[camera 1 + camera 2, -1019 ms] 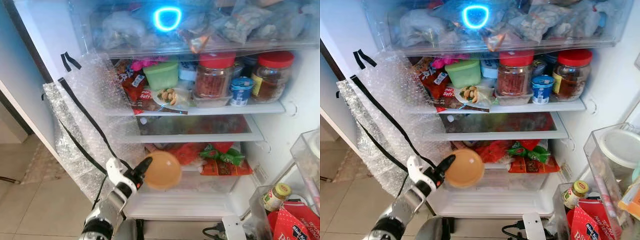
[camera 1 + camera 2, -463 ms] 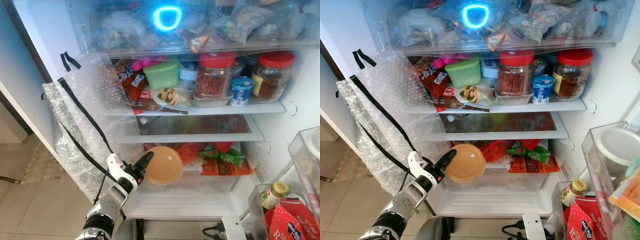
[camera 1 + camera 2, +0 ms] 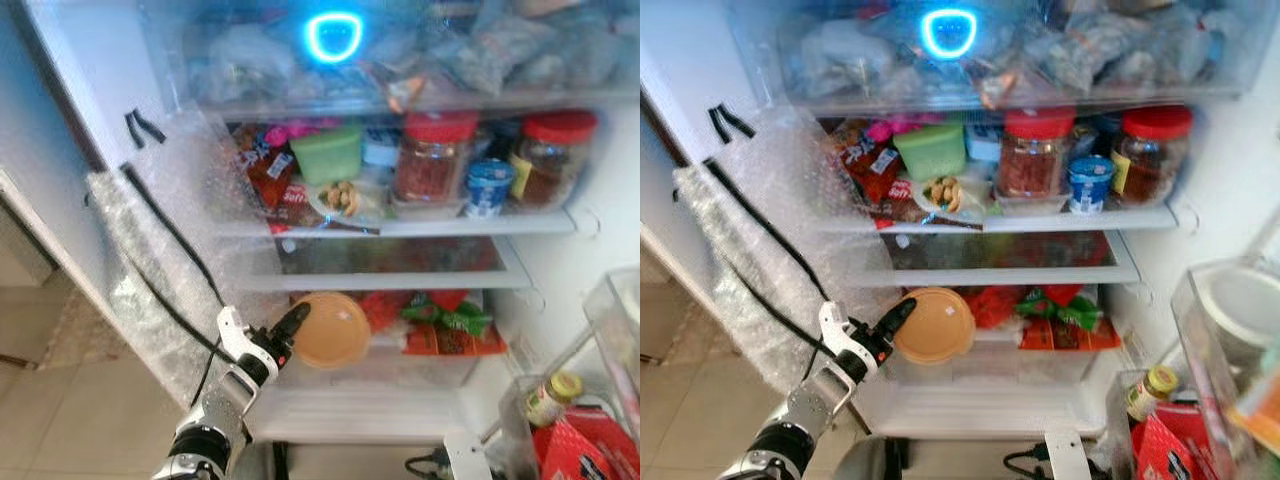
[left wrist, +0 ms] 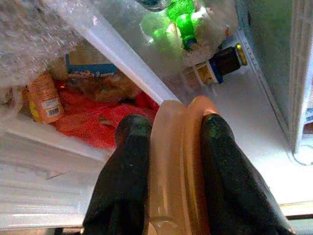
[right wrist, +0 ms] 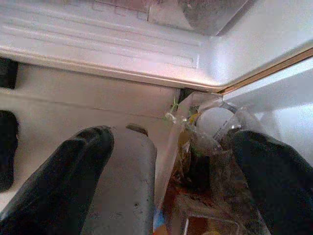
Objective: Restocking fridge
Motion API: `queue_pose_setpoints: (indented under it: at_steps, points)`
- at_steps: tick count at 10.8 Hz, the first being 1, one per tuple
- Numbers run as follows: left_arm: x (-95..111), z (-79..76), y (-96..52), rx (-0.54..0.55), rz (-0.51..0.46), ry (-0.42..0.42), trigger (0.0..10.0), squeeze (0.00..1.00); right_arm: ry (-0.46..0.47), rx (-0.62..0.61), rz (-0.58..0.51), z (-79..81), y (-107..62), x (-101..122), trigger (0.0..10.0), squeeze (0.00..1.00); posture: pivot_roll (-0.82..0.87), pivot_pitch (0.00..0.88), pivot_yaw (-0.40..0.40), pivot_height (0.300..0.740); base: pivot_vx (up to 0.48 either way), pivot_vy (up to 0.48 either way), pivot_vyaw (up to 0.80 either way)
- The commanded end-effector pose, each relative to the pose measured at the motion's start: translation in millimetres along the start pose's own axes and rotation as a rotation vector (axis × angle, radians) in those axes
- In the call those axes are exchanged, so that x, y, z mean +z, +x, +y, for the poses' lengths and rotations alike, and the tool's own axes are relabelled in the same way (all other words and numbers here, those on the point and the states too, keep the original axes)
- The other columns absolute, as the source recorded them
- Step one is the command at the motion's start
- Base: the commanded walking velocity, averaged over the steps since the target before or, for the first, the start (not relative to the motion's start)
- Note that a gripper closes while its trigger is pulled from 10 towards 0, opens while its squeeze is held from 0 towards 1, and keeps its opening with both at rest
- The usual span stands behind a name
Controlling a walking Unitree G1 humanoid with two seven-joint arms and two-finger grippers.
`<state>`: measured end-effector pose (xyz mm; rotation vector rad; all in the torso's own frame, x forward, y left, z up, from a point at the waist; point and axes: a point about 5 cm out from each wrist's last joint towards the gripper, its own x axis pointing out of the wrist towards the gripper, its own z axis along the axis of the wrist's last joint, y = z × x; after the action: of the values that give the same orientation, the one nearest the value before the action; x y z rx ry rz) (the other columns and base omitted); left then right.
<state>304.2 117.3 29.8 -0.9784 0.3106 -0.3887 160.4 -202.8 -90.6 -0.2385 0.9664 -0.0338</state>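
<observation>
Left pincer point(image 3: 292, 330) clamped on the orange lidded container point(image 3: 330, 329), held on edge (lid facing outward) at the fridge's bottom shelf point(image 3: 400, 366), just beside red packets point(image 3: 452, 338). Right pincer point(image 5: 166, 161) spread wide, idle near the fridge's base.

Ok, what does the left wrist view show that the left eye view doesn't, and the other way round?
Left wrist view: close up, both fingers pressed on the container's edge, its lid seam visible, with green bottles and a dark jar beyond.
Left eye view: the wider fridge, with two red-lidded jars, a green box, a blue ring light and a bubble-wrap bag.
Both: the left gripper holding the orange container at the low shelf, beside red bags.
</observation>
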Motion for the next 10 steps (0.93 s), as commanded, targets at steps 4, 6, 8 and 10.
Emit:
queue_pose_setpoints:
  at_steps: [4,6,8,10]
  points:
    - [1.5,-7.6,6.0,-0.042,0.0,-0.006,10.0,0.0,0.001,0.009,0.025,1.3,-1.1,-6.0,10.0,0.0,-0.09,0.0,0.076,0.635,0.278,0.0,0.0]
    - [2.1,-9.0,6.8,-0.05,0.0,-0.009,10.0,0.0,0.001,0.009,0.024,1.4,-1.0,-5.7,10.0,0.0,-0.09,0.0,0.076,0.635,0.285,0.0,0.0]
    - [2.2,-10.2,8.3,-0.055,0.001,-0.008,10.0,0.0,-0.001,0.011,0.026,1.3,-1.1,-6.2,10.0,0.0,-0.09,0.0,0.076,0.635,0.278,0.0,0.0]
    - [2.3,-12.3,9.8,-0.062,-0.006,-0.01,10.0,0.0,-0.001,0.015,0.027,1.0,-1.2,-6.7,10.0,0.0,-0.08,0.0,0.073,0.635,0.135,0.0,0.0]
